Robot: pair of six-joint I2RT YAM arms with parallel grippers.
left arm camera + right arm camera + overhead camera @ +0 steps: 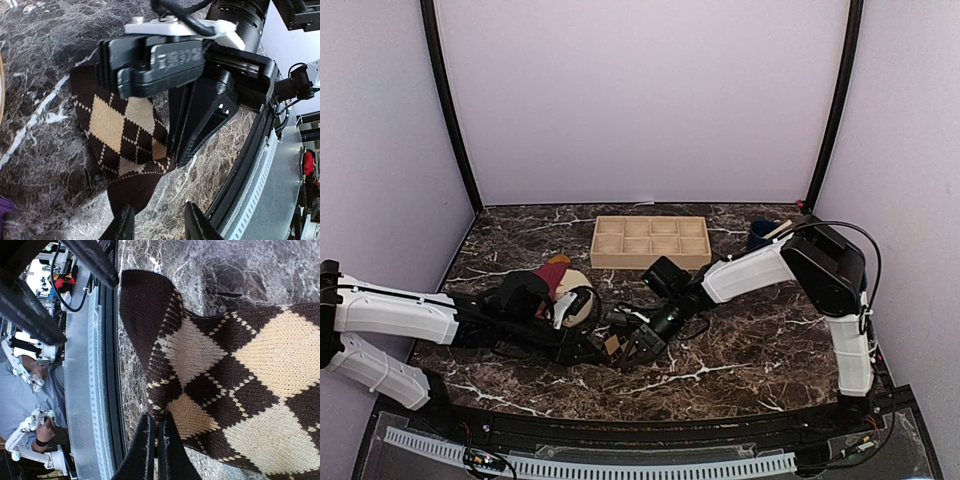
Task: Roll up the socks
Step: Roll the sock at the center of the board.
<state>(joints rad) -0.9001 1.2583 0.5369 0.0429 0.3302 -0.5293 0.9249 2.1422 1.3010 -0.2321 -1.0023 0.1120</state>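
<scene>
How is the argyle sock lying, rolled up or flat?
Flat, not rolled: the sock lies spread on the table, diamonds plainly showing; the right gripper pinches one edge.

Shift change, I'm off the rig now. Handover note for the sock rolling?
Left claw: open, empty, hovering at the argyle sock's dark end.
Right claw: shut, tips at that sock's edge; real pinch unclear.
Purple sock: apart, beside the left arm.
Done: nothing rolled; argyle sock lies mostly flat.
Left: roll both socks.
</scene>
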